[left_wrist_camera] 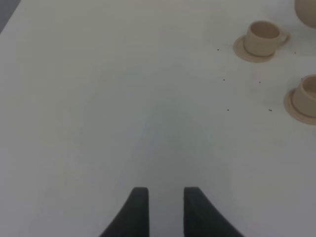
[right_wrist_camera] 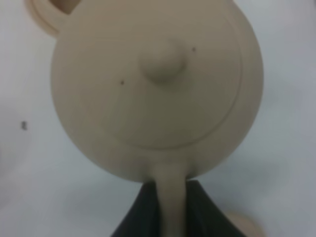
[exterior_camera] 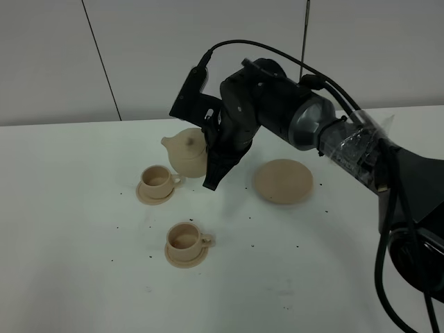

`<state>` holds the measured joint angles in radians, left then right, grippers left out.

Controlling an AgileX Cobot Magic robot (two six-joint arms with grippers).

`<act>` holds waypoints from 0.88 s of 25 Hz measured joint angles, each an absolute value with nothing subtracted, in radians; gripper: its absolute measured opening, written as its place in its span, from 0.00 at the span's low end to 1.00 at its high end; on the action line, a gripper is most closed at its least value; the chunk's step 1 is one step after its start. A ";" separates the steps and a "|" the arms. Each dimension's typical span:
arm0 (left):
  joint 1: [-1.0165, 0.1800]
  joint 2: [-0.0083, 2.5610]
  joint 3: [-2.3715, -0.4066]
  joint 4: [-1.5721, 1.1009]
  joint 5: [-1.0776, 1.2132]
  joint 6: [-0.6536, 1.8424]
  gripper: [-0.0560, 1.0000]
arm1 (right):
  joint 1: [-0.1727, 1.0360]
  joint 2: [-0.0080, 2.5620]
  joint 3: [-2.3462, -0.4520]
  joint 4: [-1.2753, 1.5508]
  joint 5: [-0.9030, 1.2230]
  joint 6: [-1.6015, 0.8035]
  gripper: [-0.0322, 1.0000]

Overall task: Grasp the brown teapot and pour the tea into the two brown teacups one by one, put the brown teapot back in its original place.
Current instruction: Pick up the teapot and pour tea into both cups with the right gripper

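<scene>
The brown teapot [exterior_camera: 186,151] hangs upright just behind the far teacup [exterior_camera: 157,182], spout to the left. My right gripper [exterior_camera: 210,173] is shut on its loop handle from the right. In the right wrist view the knobbed lid and body of the teapot [right_wrist_camera: 158,84] fill the frame, with the handle pinched in the right gripper [right_wrist_camera: 170,197]. The near teacup [exterior_camera: 186,243] sits on its saucer closer to the front. The flat wide saucer [exterior_camera: 283,182] lies bare to the right. My left gripper [left_wrist_camera: 165,212] hovers over bare table, narrowly open and holding nothing.
The left wrist view shows both teacups [left_wrist_camera: 264,38] [left_wrist_camera: 303,98] off to one side and a sliver of the teapot [left_wrist_camera: 308,10]. Dark specks dot the white table [exterior_camera: 83,263]. The right arm's cables [exterior_camera: 388,277] hang at the right edge.
</scene>
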<state>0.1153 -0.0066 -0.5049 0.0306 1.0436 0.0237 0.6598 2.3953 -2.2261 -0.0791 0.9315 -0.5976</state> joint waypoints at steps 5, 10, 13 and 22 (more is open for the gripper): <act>0.115 -0.007 -0.505 0.031 1.044 0.025 0.28 | 0.666 2.422 -2.227 -0.138 0.931 -0.586 0.12; 0.115 -0.007 -0.505 0.031 1.044 0.025 0.28 | 0.695 2.426 -2.227 -0.234 0.929 -0.585 0.12; 0.115 -0.007 -0.505 0.031 1.044 0.025 0.28 | 0.718 2.426 -2.227 -0.278 0.929 -0.582 0.12; 0.115 -0.007 -0.505 0.031 1.044 0.025 0.28 | 0.761 2.439 -2.227 -0.401 0.921 -0.580 0.12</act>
